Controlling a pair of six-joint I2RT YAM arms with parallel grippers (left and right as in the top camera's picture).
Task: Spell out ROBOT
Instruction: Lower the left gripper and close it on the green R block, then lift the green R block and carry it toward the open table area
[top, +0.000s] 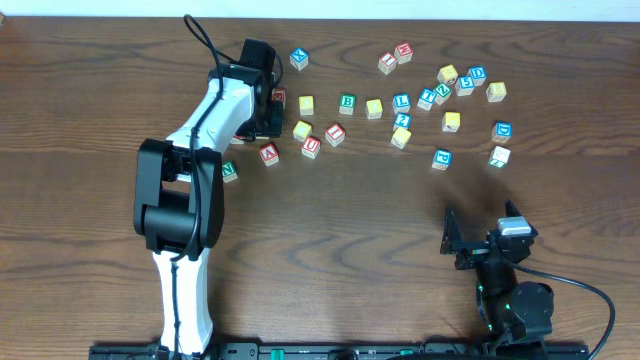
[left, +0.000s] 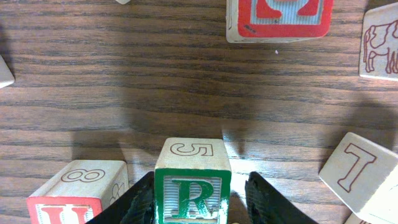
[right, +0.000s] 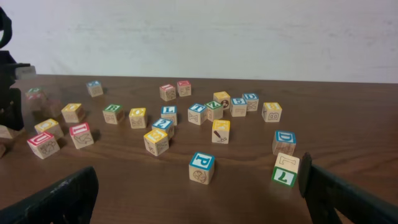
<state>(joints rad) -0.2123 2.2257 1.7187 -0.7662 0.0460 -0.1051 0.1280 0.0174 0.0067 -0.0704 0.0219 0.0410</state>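
The green-framed R cube (left: 193, 186), with a 5 on its side face, stands on the table between the fingers of my left gripper (left: 202, 193). The left finger lies against the cube's side and the right finger stands a small gap away, so the jaws are open. From overhead the left gripper (top: 262, 110) covers this cube. The green-framed B cube (top: 347, 102) sits to its right with yellow-faced cubes (top: 306, 104) (top: 374, 108) on either side; the right wrist view also shows the B cube (right: 112, 112). My right gripper (top: 480, 230) (right: 202, 199) rests wide open and empty near the front right.
A red U cube (left: 74, 196) stands close to the left finger. A red cube (left: 280, 18) lies ahead and a cube with an outlined T (left: 357, 168) to the right. Blue P (right: 202, 167) and D (right: 284, 142) cubes sit before the right gripper. Several more cubes scatter at the back right.
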